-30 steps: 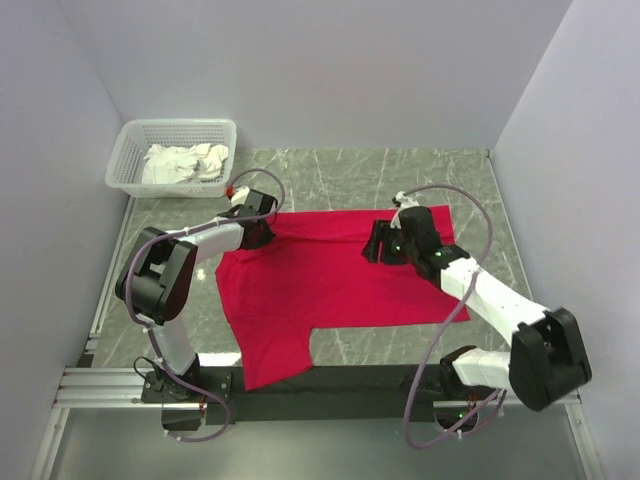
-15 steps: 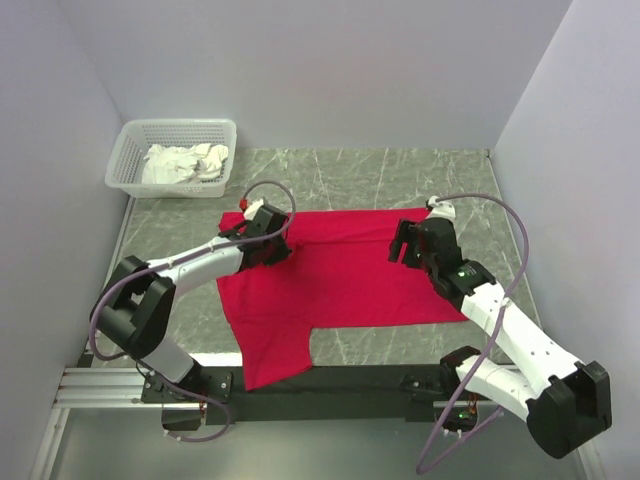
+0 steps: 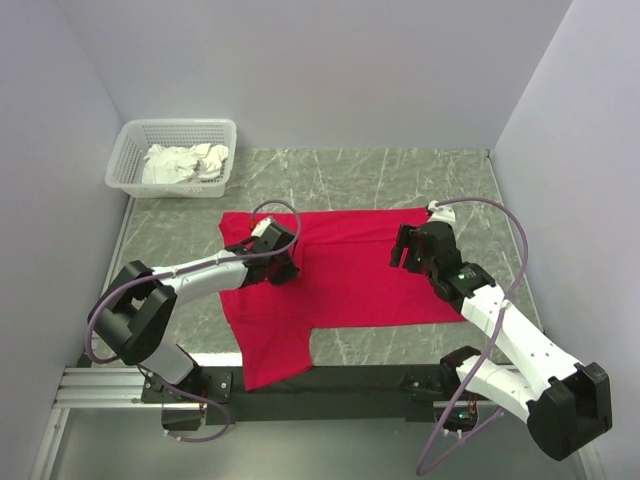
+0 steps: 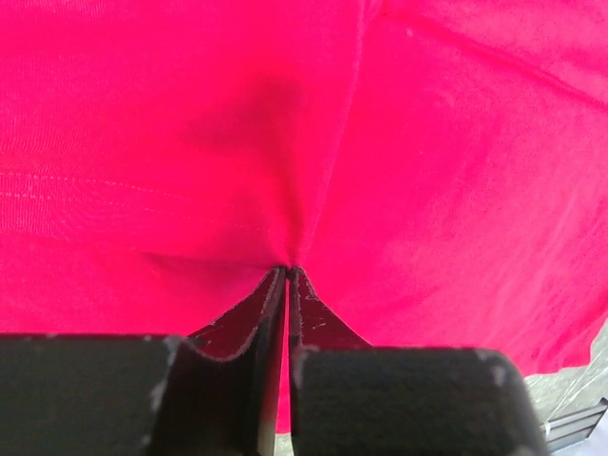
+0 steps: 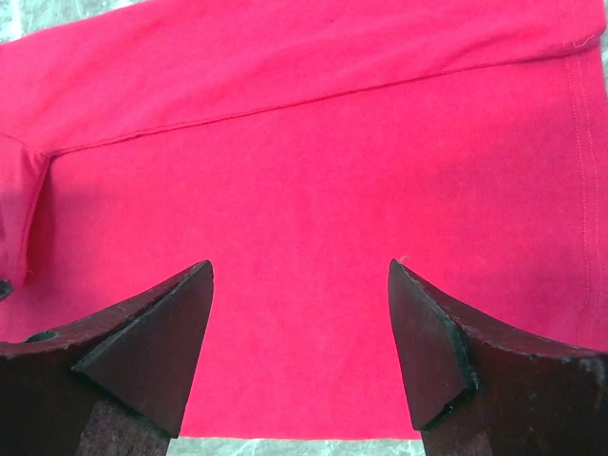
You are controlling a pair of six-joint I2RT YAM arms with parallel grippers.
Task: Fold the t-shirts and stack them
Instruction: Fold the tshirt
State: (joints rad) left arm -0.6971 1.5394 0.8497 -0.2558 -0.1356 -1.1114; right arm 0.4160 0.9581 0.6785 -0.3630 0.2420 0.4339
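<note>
A bright red t-shirt (image 3: 340,275) lies spread on the grey marble table. Its far edge is folded over towards the middle. My left gripper (image 3: 283,262) is shut on a pinch of the shirt's fabric near its left side; in the left wrist view the closed tips (image 4: 287,274) gather the red cloth (image 4: 427,171) into creases. My right gripper (image 3: 404,250) is open and empty, hovering over the shirt's right part. In the right wrist view its fingers (image 5: 157,332) stand wide apart over flat red cloth (image 5: 304,190), with a fold line running across.
A white lattice basket (image 3: 125,160) with crumpled white cloth (image 3: 185,163) stands at the far left corner. Grey walls close in on three sides. The shirt's sleeve (image 3: 270,355) hangs over the black front rail (image 3: 350,378).
My left gripper has dragged the shirt's far left edge to the right and towards me, folding it over. My right gripper has opened wider and drawn back to the right.
</note>
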